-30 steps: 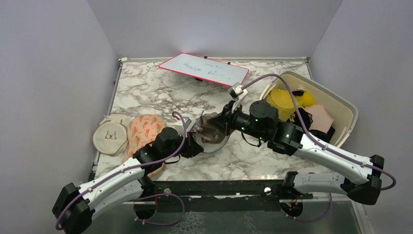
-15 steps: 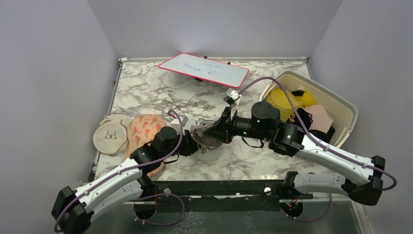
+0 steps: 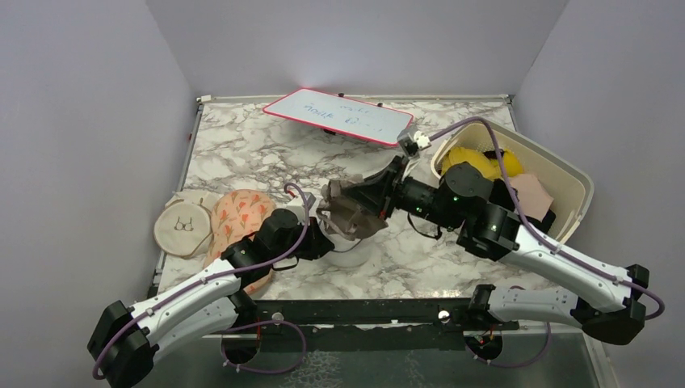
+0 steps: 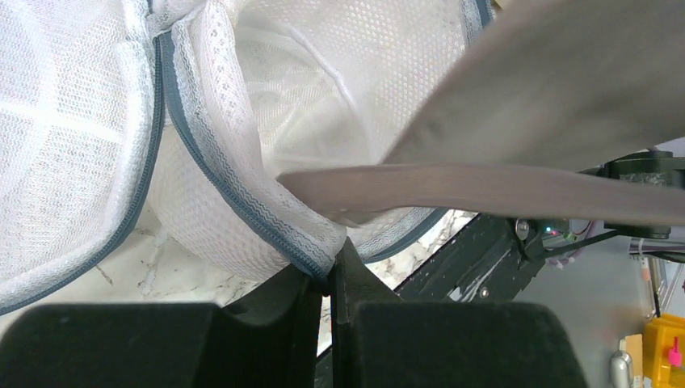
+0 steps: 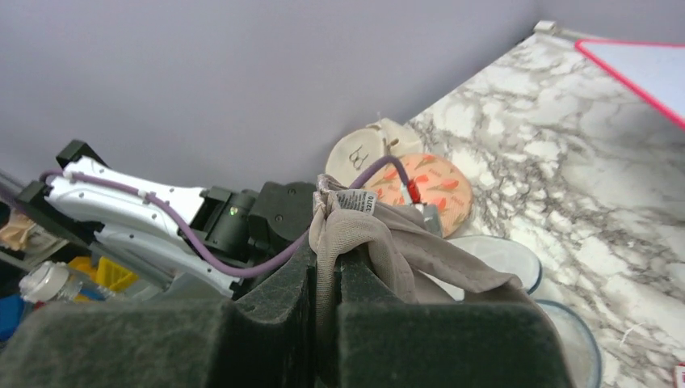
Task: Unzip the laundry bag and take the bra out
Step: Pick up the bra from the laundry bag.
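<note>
The laundry bag [image 3: 346, 246], a white mesh cylinder with grey-blue zipper trim, lies open at the table's front middle. My left gripper [image 3: 317, 242] is shut on its zipper rim, seen close up in the left wrist view [image 4: 329, 271] with the mesh [image 4: 242, 162] spread above the jaws. My right gripper [image 3: 368, 192] is shut on the bra [image 3: 349, 213], which looks taupe grey-brown here, and holds it above the bag's mouth. In the right wrist view the fabric [image 5: 420, 250] is pinched between my gripper's jaws [image 5: 327, 263], its label showing. A strap [image 4: 485, 190] crosses the left wrist view.
A flat beige pouch with a bra drawing [image 3: 183, 226] and an orange patterned pouch [image 3: 242, 214] lie at the left. A red-edged whiteboard [image 3: 339, 115] lies at the back. A beige bin [image 3: 569, 182] at the right holds a yellow piece [image 3: 472, 162] and a black garment [image 3: 505, 194].
My right gripper has pulled up with the bra, drawing it out of the bag's mouth. My left gripper has kept its hold on the rim.
</note>
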{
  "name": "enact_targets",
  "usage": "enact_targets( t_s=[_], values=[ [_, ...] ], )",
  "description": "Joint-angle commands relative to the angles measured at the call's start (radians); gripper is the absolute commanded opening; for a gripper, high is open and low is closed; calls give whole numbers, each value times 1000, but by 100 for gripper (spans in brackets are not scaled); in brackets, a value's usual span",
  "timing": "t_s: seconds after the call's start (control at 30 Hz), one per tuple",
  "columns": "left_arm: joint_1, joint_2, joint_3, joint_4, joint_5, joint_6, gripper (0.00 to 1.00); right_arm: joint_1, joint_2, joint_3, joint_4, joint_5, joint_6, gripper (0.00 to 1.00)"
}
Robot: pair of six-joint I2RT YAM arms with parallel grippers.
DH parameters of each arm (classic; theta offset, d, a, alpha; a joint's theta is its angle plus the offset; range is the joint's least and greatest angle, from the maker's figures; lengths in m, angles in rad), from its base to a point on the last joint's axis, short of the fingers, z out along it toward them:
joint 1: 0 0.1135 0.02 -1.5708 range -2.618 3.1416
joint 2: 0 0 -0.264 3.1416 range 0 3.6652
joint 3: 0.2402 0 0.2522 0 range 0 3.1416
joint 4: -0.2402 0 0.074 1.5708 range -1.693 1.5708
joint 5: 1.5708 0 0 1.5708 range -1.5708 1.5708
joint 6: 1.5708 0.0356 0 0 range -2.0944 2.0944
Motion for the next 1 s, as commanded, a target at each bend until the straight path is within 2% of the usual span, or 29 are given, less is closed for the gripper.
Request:
enact_targets(
  t_s=[0.0,0.13,0.2,0.37,0.47,0.57,0.77,0.8,0.87,0.97],
  values=[
    [-6,-18,-2,23,18,-2,1,0,-25,150,-91,137,-122,1],
    [-6,-28,13,5,9,8,9,1,-60,224,-199,256,-230,1],
    [-5,-29,29,-15,2,27,21,0,-86,232,-224,320,-282,1],
    [-6,-38,100,-108,-58,108,44,0,-99,217,-302,493,-345,1],
    [-6,-50,134,-148,-81,139,63,1,-110,174,-295,566,-360,1],
    [-5,-56,172,-182,-109,168,77,1,-99,144,-283,649,-369,1],
    [-6,-54,262,-268,-170,234,87,-3,-22,138,-232,884,-483,1],
    [-6,-55,276,-282,-182,242,93,-13,-5,143,-215,900,-507,1],
    [-5,-57,302,-306,-205,256,96,-62,11,155,-180,884,-536,1],
    [-6,-63,340,-339,-237,279,99,-202,34,198,-195,769,-489,1]
  ],
)
